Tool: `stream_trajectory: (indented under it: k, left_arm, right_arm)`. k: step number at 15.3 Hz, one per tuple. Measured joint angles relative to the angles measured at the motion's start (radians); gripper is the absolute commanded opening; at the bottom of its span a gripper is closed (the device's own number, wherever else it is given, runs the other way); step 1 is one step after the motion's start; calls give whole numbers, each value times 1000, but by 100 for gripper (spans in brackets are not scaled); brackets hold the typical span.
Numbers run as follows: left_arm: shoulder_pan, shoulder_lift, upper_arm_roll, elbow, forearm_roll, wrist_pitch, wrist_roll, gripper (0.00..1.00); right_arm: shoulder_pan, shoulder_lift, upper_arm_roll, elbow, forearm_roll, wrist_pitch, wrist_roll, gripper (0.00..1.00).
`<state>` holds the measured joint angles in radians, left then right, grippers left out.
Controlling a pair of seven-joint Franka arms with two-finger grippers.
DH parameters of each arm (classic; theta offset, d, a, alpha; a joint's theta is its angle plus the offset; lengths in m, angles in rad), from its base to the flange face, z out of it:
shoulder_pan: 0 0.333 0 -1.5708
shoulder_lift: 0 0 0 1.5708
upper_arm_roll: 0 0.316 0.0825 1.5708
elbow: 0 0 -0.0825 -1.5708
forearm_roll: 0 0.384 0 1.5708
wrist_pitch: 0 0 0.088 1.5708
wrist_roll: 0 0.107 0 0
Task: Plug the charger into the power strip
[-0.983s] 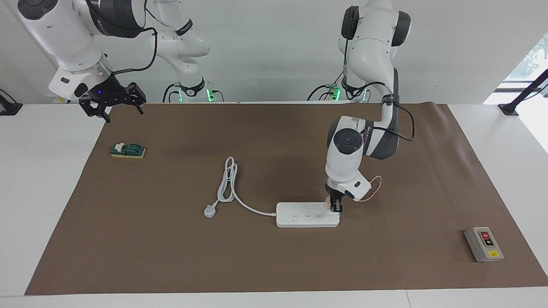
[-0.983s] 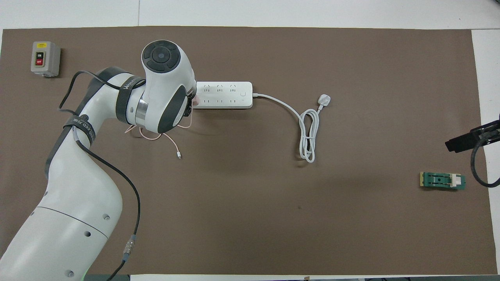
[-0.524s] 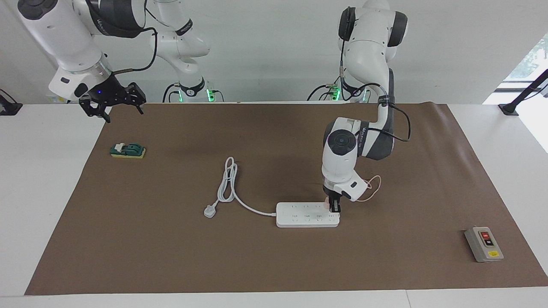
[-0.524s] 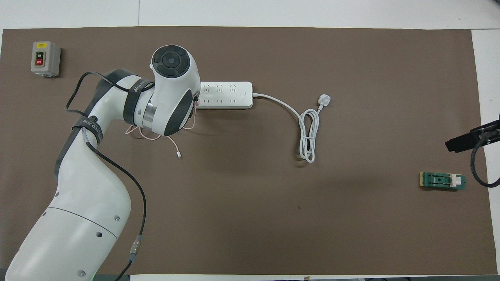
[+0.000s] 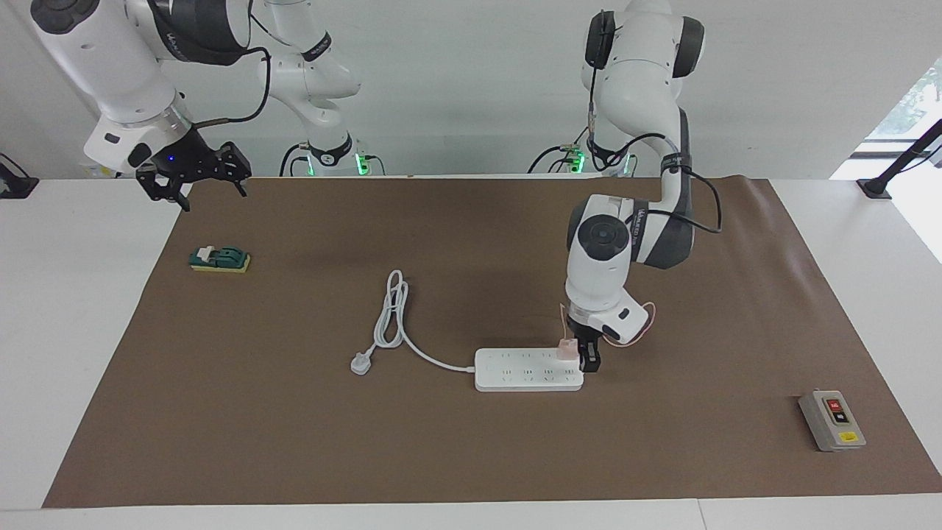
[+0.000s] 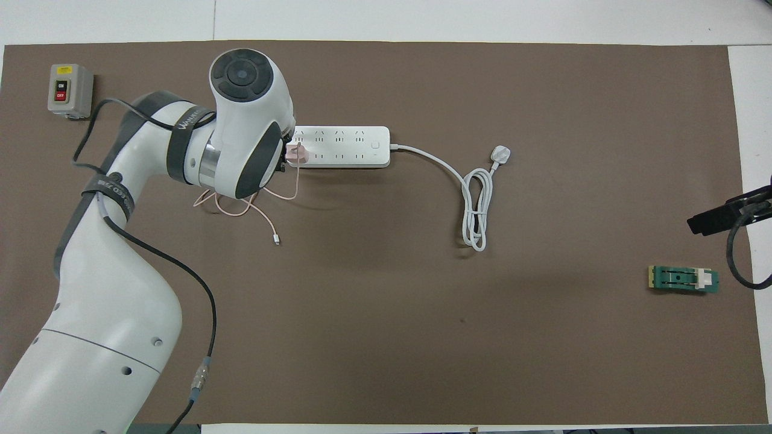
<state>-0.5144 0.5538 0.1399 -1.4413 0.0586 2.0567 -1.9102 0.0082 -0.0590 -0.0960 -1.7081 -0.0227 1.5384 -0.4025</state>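
The pink charger (image 5: 567, 349) stands on the power strip (image 5: 526, 374), at the strip's end toward the left arm's end of the table. It also shows in the overhead view (image 6: 297, 154) on the power strip (image 6: 344, 147). Its thin pink cable (image 6: 260, 212) loops on the mat nearer to the robots. My left gripper (image 5: 591, 360) is low beside the charger, just off the strip's end, and no longer holds it. The wrist hides it in the overhead view. My right gripper (image 5: 193, 180) waits, open and empty, over the mat's side edge.
The strip's thick white cord ends in a white three-pin plug (image 5: 360, 364) on the mat. A grey button box (image 5: 831, 420) sits farther from the robots at the left arm's end. A green block (image 5: 219, 259) lies below the right gripper.
My left gripper has let go of the charger and shifted toward the left arm's end of the table. The charger stays on the strip. The right arm has not moved.
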Motion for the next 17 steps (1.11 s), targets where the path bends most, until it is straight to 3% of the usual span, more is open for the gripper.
stream_trajectory:
  k: [5,8,13,17]
  left_arm:
    - [66,-171,1,12,-1,-98,100,100]
    - [111,-233,1,11,-2,-144,266,100]
    - [211,-321,5,10,-3,-229,663,100]
    - [306,-422,6,6,-16,-378,1086,100]
  right_arm:
    - [0,0,0,0,0,0,0,100]
    - [0,0,0,0,0,0,0,100]
    - [0,0,0,0,0,0,0,100]
    - [0,0,0,0,0,0,0,100]
